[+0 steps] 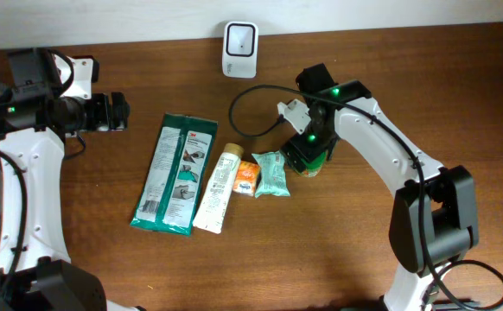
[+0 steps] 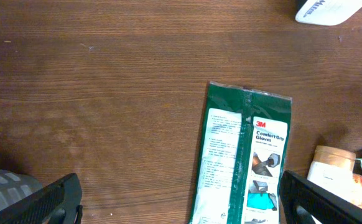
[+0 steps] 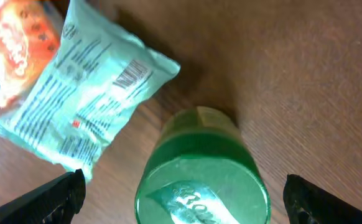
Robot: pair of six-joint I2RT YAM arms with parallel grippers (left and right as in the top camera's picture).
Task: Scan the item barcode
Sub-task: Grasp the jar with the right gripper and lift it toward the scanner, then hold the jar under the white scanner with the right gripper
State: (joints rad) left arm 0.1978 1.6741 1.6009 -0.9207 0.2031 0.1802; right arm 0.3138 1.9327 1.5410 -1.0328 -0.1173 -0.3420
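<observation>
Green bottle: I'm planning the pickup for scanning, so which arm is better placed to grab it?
Right. The open right gripper hangs directly over the green bottle; the left gripper is far off, beyond the gloves pack.

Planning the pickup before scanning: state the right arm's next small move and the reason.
Probably lower the right gripper straight down and close it on the green-lidded round bottle. The bottle stands lid-up between the wide-open fingers, untouched, with a gap on each side. The pale teal pouch lies close beside it, so a straight descent looks safest.
</observation>
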